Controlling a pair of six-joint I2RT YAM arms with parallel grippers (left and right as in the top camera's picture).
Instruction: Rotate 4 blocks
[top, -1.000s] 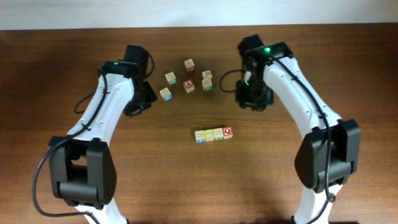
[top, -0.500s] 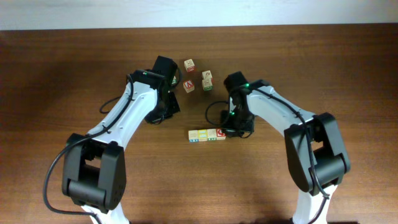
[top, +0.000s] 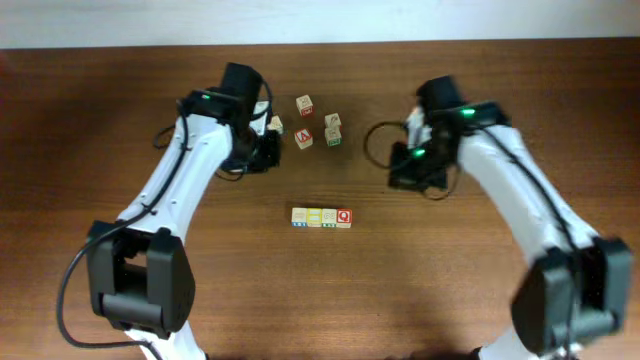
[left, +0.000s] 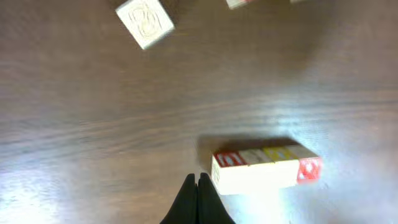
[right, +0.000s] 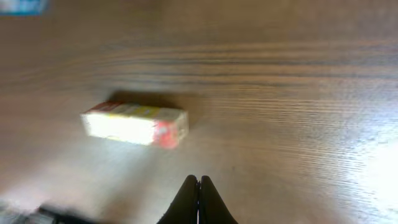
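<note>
Both arms pull back from the blocks (top: 320, 216), a row now nearer 9 o'clock. Left pincer (left: 197, 182) and right pincer (right: 198, 182) are closed, empty. Row lies flat across; turning seems mostly still to do.

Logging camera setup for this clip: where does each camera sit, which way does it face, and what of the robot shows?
Overhead: above the table, looking straight down; left arm and right arm flank the row of four blocks, loose cubes beyond.
Left wrist: on the left arm, looking down past the shut left hand at the row.
Right wrist: on the right arm, looking down past the shut right hand at the row.
Shared: all three show that row, red-marked block at one end.
</note>
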